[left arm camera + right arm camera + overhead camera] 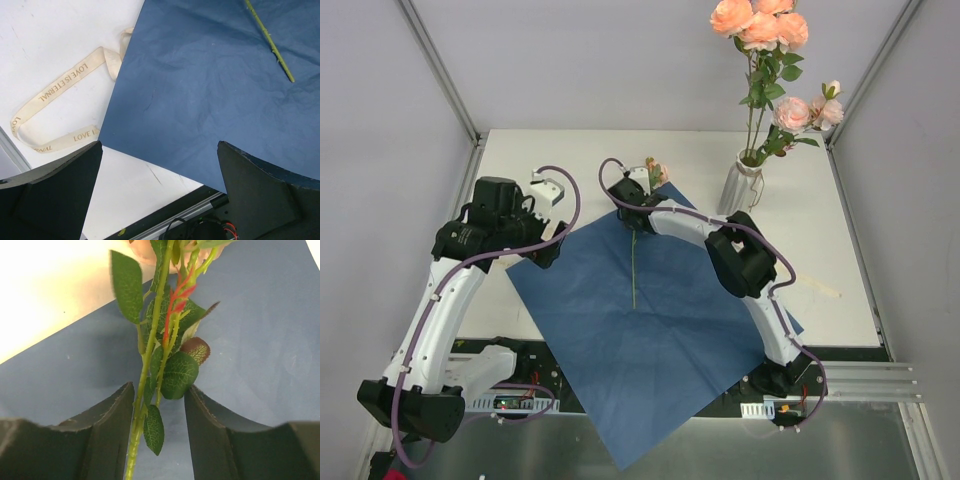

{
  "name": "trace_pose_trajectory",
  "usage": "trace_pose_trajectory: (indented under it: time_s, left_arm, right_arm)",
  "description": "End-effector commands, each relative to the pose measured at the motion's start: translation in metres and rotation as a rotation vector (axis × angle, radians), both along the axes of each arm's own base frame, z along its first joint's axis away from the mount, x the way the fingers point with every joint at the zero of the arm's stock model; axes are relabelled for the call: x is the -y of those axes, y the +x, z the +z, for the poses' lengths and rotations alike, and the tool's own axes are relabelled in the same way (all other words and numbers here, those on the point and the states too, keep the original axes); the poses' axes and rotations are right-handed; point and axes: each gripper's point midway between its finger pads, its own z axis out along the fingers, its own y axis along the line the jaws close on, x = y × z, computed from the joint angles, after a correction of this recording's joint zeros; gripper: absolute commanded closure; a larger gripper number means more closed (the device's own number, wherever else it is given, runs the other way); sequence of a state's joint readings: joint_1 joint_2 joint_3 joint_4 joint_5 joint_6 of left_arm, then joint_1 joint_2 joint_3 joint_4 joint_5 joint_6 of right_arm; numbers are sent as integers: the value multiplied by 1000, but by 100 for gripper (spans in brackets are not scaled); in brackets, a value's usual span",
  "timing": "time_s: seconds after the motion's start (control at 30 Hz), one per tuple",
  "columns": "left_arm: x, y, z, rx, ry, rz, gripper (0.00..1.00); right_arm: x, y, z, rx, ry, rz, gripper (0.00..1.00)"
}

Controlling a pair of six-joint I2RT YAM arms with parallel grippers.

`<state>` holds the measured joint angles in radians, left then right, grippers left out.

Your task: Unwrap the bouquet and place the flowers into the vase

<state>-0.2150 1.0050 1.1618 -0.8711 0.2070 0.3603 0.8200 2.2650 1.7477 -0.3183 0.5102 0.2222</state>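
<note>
One rose lies on the unfolded blue paper [650, 340], its thin green stem [633, 265] pointing toward me and its peach bloom [658, 172] at the paper's far corner. My right gripper [630, 208] is down over the upper stem. In the right wrist view its jaws [159, 390] straddle the stem [150, 340] and leaves, with a gap left on the right side, so it is open. Several roses [760, 30] stand in the whitish vase [740, 188] at the back right. My left gripper [545, 235] hovers open [159, 150] over the paper's left edge [200, 90], holding nothing.
A cream ribbon [65, 82] printed "LOVE IS ETERNAL" lies on the white table left of the paper. A cream strip [817, 288] lies right of the right arm. The paper hangs over the table's near edge. Grey walls close in both sides.
</note>
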Motion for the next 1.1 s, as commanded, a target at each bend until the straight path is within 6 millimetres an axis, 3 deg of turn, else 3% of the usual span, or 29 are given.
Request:
trace_pose_trajectory:
  time_s: [0.0, 0.3, 0.33, 0.43, 0.47, 0.53, 0.57, 0.63, 0.67, 0.73, 0.77, 0.83, 0.93, 0.97, 1.03, 1.07]
  left_arm:
    - [-3, -1, 3, 35, 13, -15, 1]
    - [-4, -1, 8, 54, 16, -10, 1]
    - [-4, -1, 9, 56, 16, -12, 1]
    - [-3, -2, 12, 62, 10, -10, 1]
    - [-4, -2, 13, 62, 11, -11, 1]
    - [-4, -3, 17, 71, 8, -10, 1]
    - [-4, -3, 17, 70, 11, -9, 1]
    - [-4, -4, 18, 74, 9, -7, 1]
    - [-4, -3, 19, 75, 9, -7, 1]
    - [-3, -3, 19, 74, 1, -10, 1]
    - [-2, -4, 20, 74, -4, -14, 1]
    - [-1, -4, 20, 71, -11, -13, 1]
    - [0, -4, 20, 69, -17, -12, 1]
    - [0, -4, 20, 69, -16, -11, 1]
    - [0, -5, 21, 73, -15, -15, 1]
    - [0, -5, 20, 72, -14, -16, 1]
  right_arm:
    - [3, 9, 14, 26, 18, -41, 55]
    - [14, 20, 35, 36, 80, -84, 89]
    - [16, 22, 43, 45, 91, -86, 99]
    - [25, 29, 65, 71, 157, -83, 99]
    - [24, 35, 95, 138, 211, -71, 99]
    - [30, 35, 116, 194, 215, -19, 99]
    - [27, 39, 163, 296, 290, 8, 99]
    - [22, 37, 207, 409, 320, 110, 99]
    - [25, 30, 248, 482, 364, 140, 99]
    - [26, 21, 295, 591, 385, 217, 99]
    - [36, 12, 331, 679, 371, 257, 99]
    - [42, -1, 383, 833, 399, 314, 99]
    - [74, -32, 455, 1119, 358, 352, 99]
    - [93, -44, 476, 1191, 350, 328, 99]
    - [115, -54, 502, 1278, 323, 309, 99]
    - [136, -59, 520, 1320, 322, 279, 99]
